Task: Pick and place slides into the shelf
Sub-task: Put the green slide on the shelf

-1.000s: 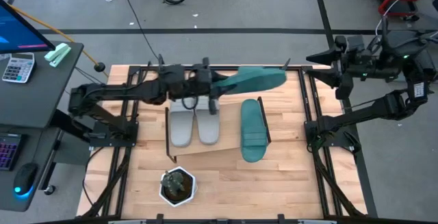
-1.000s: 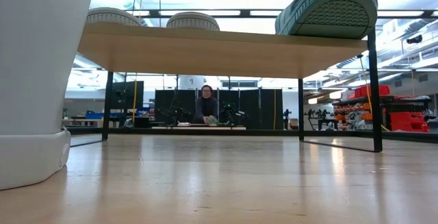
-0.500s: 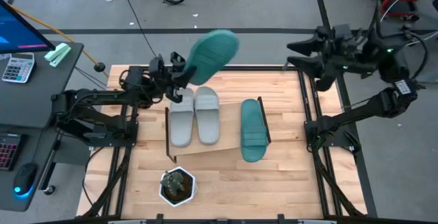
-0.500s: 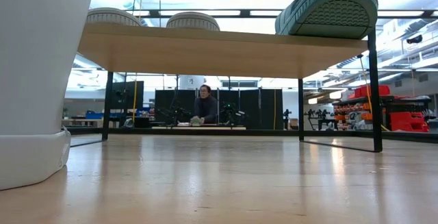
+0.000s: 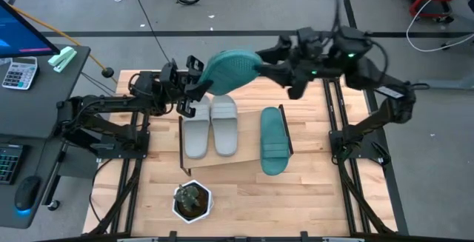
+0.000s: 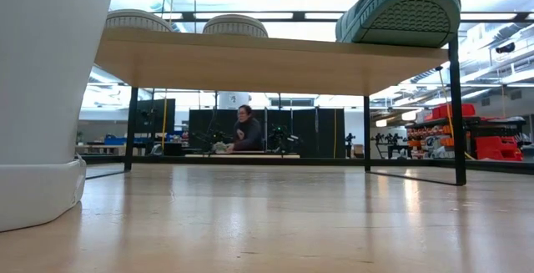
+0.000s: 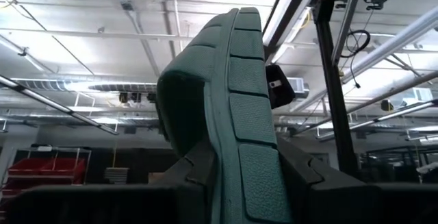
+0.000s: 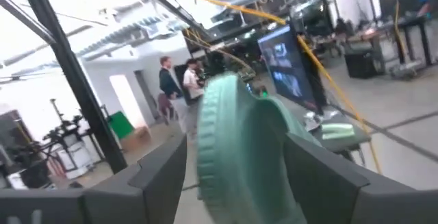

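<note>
A teal slide [image 5: 229, 70] hangs in the air over the table's far edge. My left gripper [image 5: 196, 86] is shut on its left end. My right gripper [image 5: 268, 66] is open. Its fingers stand on either side of the slide's free right end [image 8: 239, 128]; whether they touch it, I cannot tell. Two light grey slides [image 5: 196, 129] [image 5: 224, 127] and another teal slide [image 5: 274, 140] lie soles down on the shelf [image 5: 237, 160]. The low view shows the shelf board [image 6: 267, 60] with these three on top. My left gripper pinches the teal slide's near end [image 7: 256, 183] between its two fingers, one on the treaded sole and one on the footbed side. The fingers come from the table's left, slanting upward. The slide stands on its edge, lifted clear, and rises away from the gripper.
A small plant in a white pot [image 5: 192, 201] stands near the table's front edge; it fills the left of the low view [image 6: 42, 98]. Black frame rails [image 5: 333, 123] run along both sides of the table. People show in the room beyond.
My left gripper has drawn back toward the table's left and tipped upward. The teal slide has swung from lying level over the shelf's far side to pointing up and right. My right gripper has moved from the table's right edge leftward to the slide's free end.
</note>
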Controlling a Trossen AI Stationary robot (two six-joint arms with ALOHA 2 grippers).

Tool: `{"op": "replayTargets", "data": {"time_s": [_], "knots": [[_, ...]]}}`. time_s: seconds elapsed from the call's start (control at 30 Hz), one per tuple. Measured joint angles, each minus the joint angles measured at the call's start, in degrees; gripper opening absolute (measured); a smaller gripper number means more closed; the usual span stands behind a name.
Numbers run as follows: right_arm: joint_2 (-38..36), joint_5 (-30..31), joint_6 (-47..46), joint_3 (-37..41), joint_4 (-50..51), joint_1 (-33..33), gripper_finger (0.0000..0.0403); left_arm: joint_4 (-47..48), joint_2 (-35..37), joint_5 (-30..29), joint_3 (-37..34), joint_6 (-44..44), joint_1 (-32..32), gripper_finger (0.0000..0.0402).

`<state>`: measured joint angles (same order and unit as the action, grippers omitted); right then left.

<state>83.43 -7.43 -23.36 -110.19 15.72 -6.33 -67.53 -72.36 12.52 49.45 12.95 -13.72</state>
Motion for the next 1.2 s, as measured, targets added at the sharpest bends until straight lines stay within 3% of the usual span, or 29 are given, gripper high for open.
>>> {"op": "replayTargets", "data": {"time_s": [0.33, 0.43, 0.57, 0.6, 0.8, 1.2], "knots": [[4.43, -0.18, 0.72, -0.11, -4.02, -0.07, 0.0231, 2.49, 0.02, 2.17, 0.02, 1.23, -0.02, 0.0097], [4.52, -0.30, 2.41, -0.11, -4.06, -0.07, 0.0177, 4.13, 0.02, 2.68, 0.04, 2.14, -0.01, 0.0097], [4.58, -2.43, 5.34, -0.07, -4.19, -0.31, 0.0049, 4.65, -0.04, 2.43, 0.04, 2.27, 0.00, 0.0106], [4.44, -3.55, 6.10, -0.07, -4.04, -0.41, 0.0035, 4.95, -0.04, 1.94, 0.04, 2.13, 0.00, 0.0115], [3.20, -5.47, 9.97, 0.02, -1.78, -1.31, 0.0037, 6.26, -0.02, -2.39, 0.04, 1.26, -0.21, 0.0151], [-0.71, -7.60, 20.60, 0.13, 9.18, -6.03, 0.0035, 6.57, -0.11, -5.93, 0.22, 3.21, -0.87, 0.0156]]}}
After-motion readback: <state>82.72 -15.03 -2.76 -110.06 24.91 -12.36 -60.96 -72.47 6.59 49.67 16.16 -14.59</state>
